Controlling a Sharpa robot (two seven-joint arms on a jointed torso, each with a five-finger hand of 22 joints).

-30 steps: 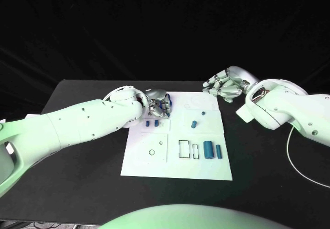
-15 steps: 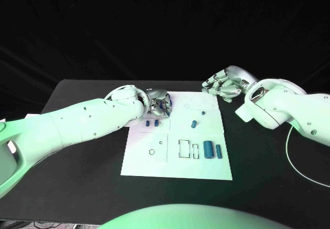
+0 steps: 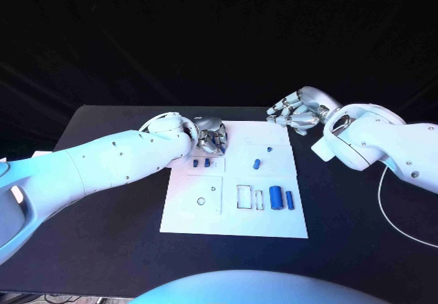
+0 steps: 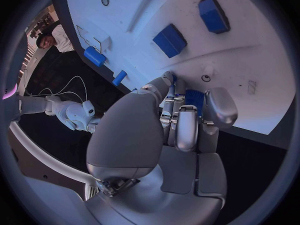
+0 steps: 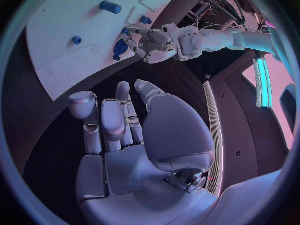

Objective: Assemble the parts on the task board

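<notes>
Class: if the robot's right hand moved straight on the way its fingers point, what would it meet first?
Probably the far corner of the white task board; the right hand points toward the board, though depth is unclear.

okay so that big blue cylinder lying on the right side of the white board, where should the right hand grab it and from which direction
Probably around its middle, coming straight down from above. The big blue cylinder lies flat on the task board, its length running toward and away from the robot, so fingers should close across its width. A thinner blue cylinder lies close beside it, leaving a tight gap there. The right hand hovers off the board's far corner, holding nothing.
</notes>
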